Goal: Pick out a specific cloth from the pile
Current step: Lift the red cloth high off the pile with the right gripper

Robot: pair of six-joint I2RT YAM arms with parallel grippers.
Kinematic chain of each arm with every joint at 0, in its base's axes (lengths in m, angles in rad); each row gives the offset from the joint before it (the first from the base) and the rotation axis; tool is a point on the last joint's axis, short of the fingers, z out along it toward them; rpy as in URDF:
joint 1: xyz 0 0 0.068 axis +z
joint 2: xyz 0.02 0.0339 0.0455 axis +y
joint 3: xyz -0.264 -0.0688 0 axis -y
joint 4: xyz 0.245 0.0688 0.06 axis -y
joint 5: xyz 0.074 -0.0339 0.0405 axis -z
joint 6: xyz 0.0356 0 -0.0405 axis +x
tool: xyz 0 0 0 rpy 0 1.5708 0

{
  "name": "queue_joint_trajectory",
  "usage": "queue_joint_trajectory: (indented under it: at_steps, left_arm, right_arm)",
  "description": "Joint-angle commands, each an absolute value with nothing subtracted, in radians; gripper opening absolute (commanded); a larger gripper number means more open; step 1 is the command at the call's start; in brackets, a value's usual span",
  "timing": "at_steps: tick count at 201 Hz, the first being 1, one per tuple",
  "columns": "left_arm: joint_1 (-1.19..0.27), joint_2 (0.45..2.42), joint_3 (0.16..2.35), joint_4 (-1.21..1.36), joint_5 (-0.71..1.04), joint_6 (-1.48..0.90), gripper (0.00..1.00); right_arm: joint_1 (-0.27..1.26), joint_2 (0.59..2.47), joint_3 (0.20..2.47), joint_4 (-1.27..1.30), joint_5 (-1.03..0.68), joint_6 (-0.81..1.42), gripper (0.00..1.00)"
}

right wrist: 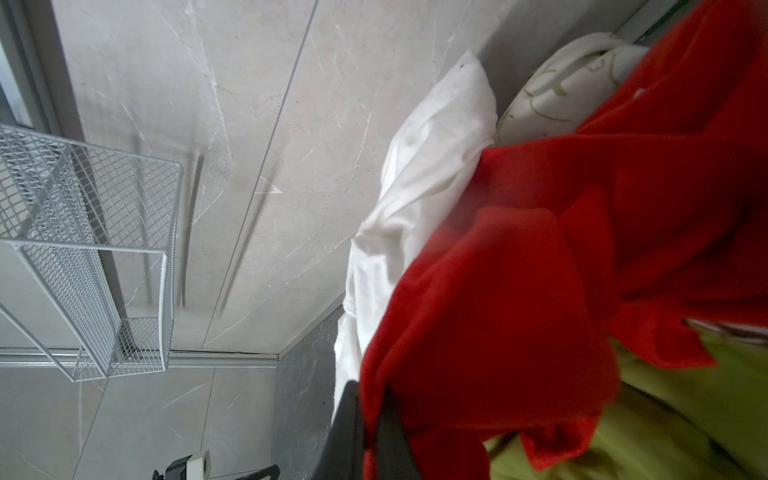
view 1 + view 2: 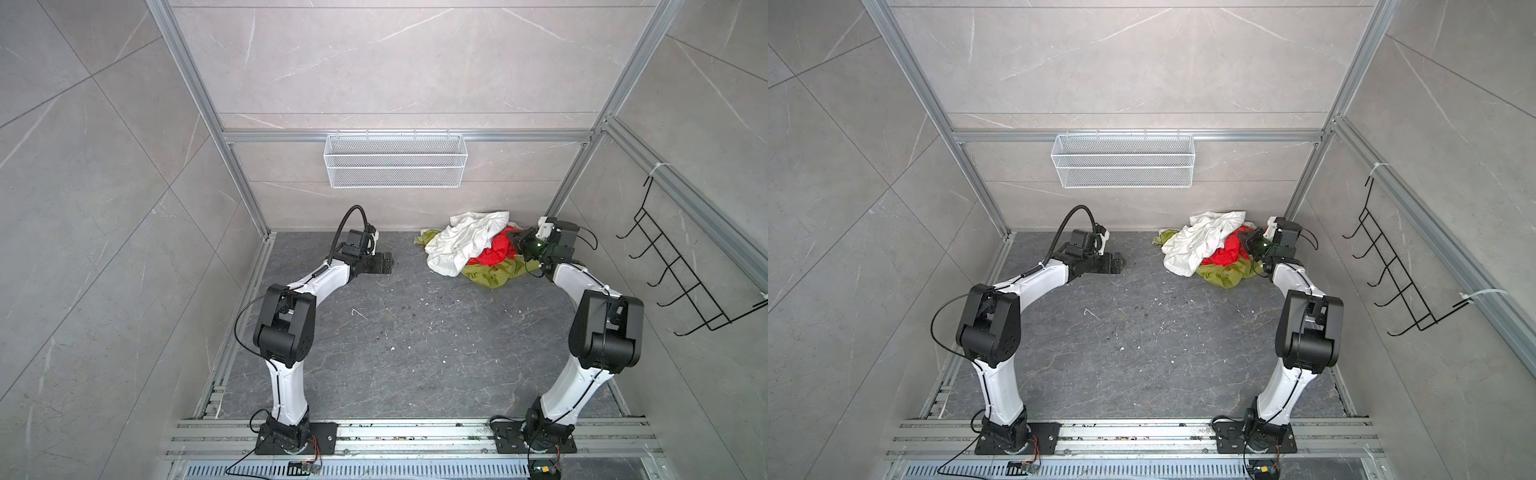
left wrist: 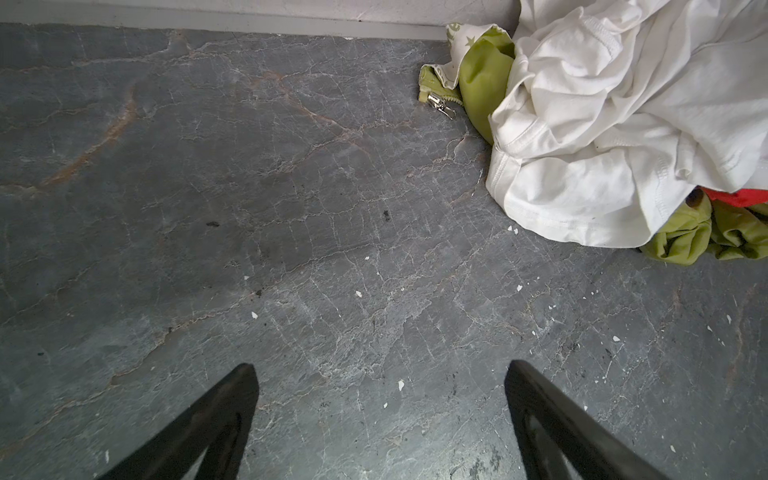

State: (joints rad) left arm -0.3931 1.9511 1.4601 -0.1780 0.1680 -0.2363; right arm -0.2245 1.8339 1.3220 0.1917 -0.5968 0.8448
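Note:
The pile (image 2: 461, 245) (image 2: 1196, 245) lies at the back right of the dark floor, against the wall. A white cloth (image 3: 602, 124) is on top and an olive-green cloth (image 2: 494, 276) is at the front. The red cloth (image 2: 492, 253) (image 2: 1225, 254) shows between them. In the right wrist view my right gripper (image 1: 372, 392) is shut on a fold of the red cloth (image 1: 540, 270). In both top views it sits at the pile's right side (image 2: 517, 241). My left gripper (image 3: 382, 368) (image 2: 390, 264) is open over bare floor, well left of the pile, holding nothing.
A white wire basket (image 2: 395, 160) hangs on the back wall above the floor. A black wire rack (image 2: 681, 274) hangs on the right wall. A cream printed cloth (image 1: 573, 87) lies behind the red one. A metal zipper pull (image 3: 440, 104) rests at the pile's left edge.

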Motion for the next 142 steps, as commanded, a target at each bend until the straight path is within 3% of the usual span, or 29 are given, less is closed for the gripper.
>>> queue_joint_trajectory:
  at_steps: [1,142]
  left_arm:
    - [-0.402,1.904,1.45,-0.149,0.185,-0.256,0.96]
    - [-0.41,1.878,1.427,-0.133,0.179,-0.259,0.96]
  right_arm:
    - [-0.219,1.768,1.331,0.166,-0.571,0.795,0.0]
    - [-0.209,1.645,1.372,0.111,-0.531,0.766,0.0]
